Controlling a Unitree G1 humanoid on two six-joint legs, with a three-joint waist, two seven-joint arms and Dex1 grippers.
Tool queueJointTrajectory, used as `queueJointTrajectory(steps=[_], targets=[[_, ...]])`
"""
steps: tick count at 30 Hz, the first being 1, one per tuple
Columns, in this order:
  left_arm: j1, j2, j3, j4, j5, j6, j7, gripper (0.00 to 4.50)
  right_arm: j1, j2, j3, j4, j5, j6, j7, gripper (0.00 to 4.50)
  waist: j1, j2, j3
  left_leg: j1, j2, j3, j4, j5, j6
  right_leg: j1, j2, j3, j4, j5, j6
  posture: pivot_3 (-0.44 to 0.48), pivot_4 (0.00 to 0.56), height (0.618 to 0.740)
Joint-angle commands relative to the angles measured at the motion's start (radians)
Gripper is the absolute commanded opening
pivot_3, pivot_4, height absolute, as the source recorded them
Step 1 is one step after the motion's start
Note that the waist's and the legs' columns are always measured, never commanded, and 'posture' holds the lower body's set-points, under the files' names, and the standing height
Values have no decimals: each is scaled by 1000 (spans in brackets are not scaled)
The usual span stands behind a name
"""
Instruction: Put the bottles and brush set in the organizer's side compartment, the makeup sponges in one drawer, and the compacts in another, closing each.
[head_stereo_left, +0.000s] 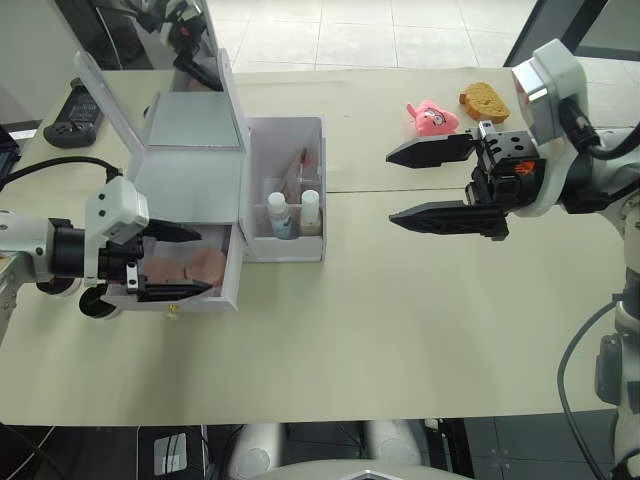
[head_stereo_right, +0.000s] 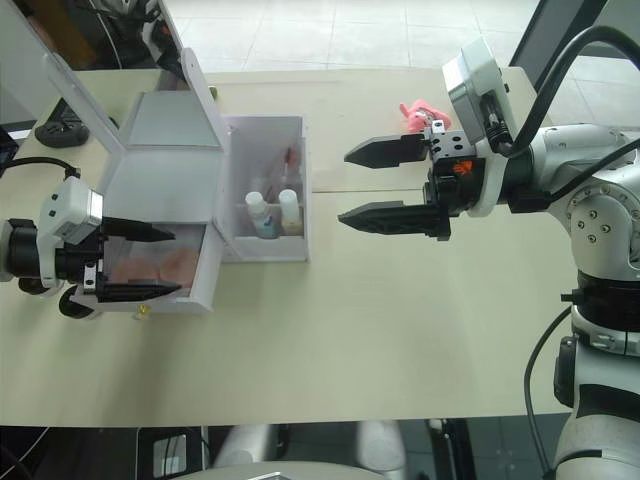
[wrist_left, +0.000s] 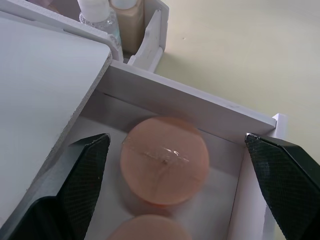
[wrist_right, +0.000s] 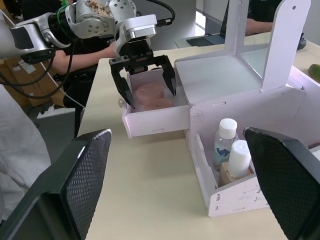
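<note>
The white organizer (head_stereo_left: 190, 150) stands at the table's left with its mirror lid raised. Its side compartment (head_stereo_left: 300, 245) holds two white-capped bottles (head_stereo_left: 280, 216) and the clear-packed brush set (head_stereo_left: 299, 170). The lower drawer (head_stereo_left: 232, 270) is pulled out, with round peach compacts (wrist_left: 164, 167) inside. My left gripper (head_stereo_left: 205, 262) is open, one finger on each side of the drawer over the compacts. Open and holding nothing, my right gripper (head_stereo_left: 391, 187) hovers over the table right of the organizer. A pink toy (head_stereo_left: 432, 117) and an orange-brown bread-like thing lie at the far right.
A black device (head_stereo_left: 70, 112) lies at the far left edge. A black round object (head_stereo_left: 95, 302) and a cable (head_stereo_left: 50, 165) sit beside my left arm. In the right wrist view a person (wrist_right: 75, 55) sits behind the table.
</note>
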Motion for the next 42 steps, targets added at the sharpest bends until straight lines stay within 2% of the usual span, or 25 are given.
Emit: queueJointTrajectory(steps=[1,4,7,9,12,14,17,22,24,26,29,31,34,42], targets=[[-30,6,40,-5,-8,-10,-4,4459,-2,-15,-16,-26,4,-16,13,4500,0,0,0,0,0,0,0,0,0,0,0,0,0,0,0,0,150,740],[-44,-1,98,-8,-61,25,-2,4459,-4,-13,-17,-24,6,-16,20,4500,0,0,0,0,0,0,0,0,0,0,0,0,0,0,0,0,150,740],[-31,-10,226,-46,-173,95,-7,4459,-8,-14,-22,-24,15,-18,38,4500,-3,0,0,0,0,0,0,0,0,0,0,0,1,0,0,0,150,740],[28,-10,360,-111,-261,167,-26,4459,-9,-20,-24,-24,18,-26,60,4500,-9,0,0,0,0,0,0,0,0,0,0,0,1,0,0,0,150,740],[154,-55,585,-223,-385,304,15,4459,-24,-19,-27,-17,21,-40,91,4500,-21,0,0,0,1,0,0,-1,1,0,0,0,0,0,0,0,150,740],[291,-107,711,-297,-401,358,31,4459,-34,-16,-11,-7,5,-57,115,4500,-24,1,0,1,2,0,0,-2,3,0,1,0,0,0,0,0,150,740],[462,-225,860,-363,-431,396,98,3918,-46,-9,20,17,-27,-94,157,4500,-22,1,0,3,3,2,0,-2,4,0,1,0,-1,0,0,0,150,740],[718,-448,976,-410,-435,330,132,2318,-69,25,42,40,-30,-123,201,4500,-10,1,0,3,3,2,1,-2,4,1,1,0,-3,0,-1,0,150,740],[803,-535,955,-411,-390,259,131,1719,-76,38,53,51,-43,-130,205,4500,-1,1,0,3,3,3,1,-2,3,2,1,1,-5,1,-1,0,150,740],[864,-609,882,-418,-309,184,154,1097,-82,48,66,67,-63,-145,209,4500,10,1,0,3,3,4,1,-2,3,2,1,1,-6,1,-2,0,150,740],[876,-681,789,-405,-232,92,225,138,-88,57,69,72,-70,-151,210,4500,30,1,0,3,2,4,2,-2,3,3,0,1,-8,2,-3,0,150,740],[849,-723,716,-373,-161,17,281,33,-87,59,66,69,-71,-148,208,4500,41,1,0,3,2,4,3,-2,3,3,0,1,-8,2,-3,0,150,740],[796,-754,626,-364,-135,-26,347,33,-81,56,55,58,-69,-137,197,4500,44,0,-1,3,2,4,3,-2,3,4,0,1,-8,2,-4,0,150,740],[633,-713,486,-278,-71,-100,463,33,-55,32,27,17,-51,-109,158,4500,38,-1,-1,3,3,4,3,-2,3,3,1,1,-7,2,-4,0,150,740]])
